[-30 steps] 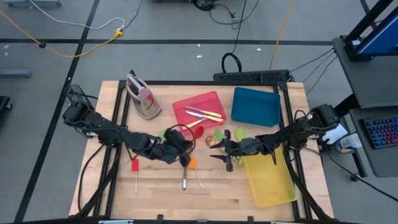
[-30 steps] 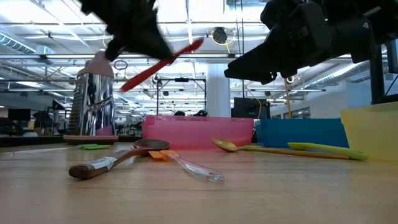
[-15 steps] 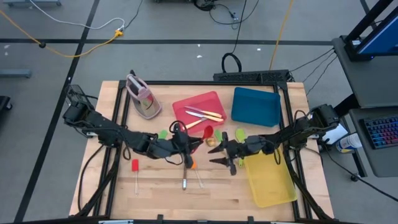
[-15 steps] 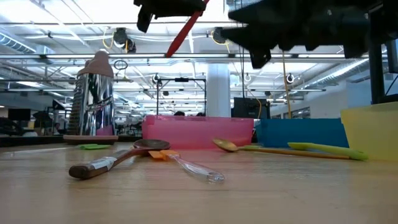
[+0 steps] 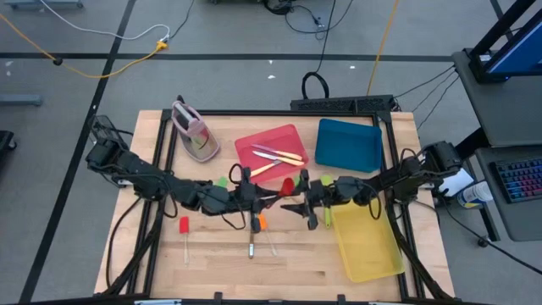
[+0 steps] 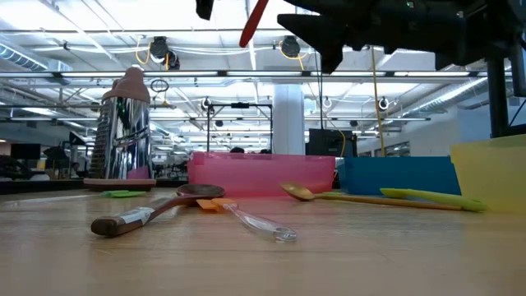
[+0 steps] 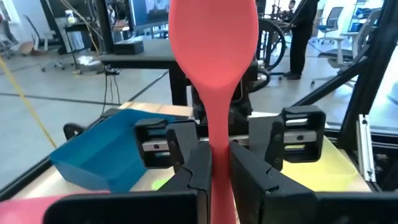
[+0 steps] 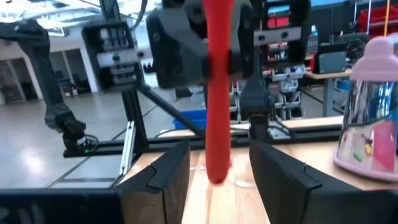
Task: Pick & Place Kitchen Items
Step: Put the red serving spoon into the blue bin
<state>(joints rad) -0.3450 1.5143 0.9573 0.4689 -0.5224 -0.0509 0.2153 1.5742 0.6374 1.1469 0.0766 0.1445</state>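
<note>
Clamped on the red spoon [image 7: 213,68], the left claw [image 5: 251,194] holds it out toward 3 o'clock, probably a handover, where the right claw [image 5: 298,206] waits with fingers apart.

a grey floor [image 5: 229,34] surrounds the wooden table [image 5: 212,263], with yellow and black cables [image 5: 127,55] trailing across it. a keyboard [image 5: 518,180] sits on a side desk. behind, ceiling beams and lamps [image 6: 160,51], a white pillar [image 6: 289,131], office chairs [image 7: 367,22].

No legible text, labels or signs.
</note>
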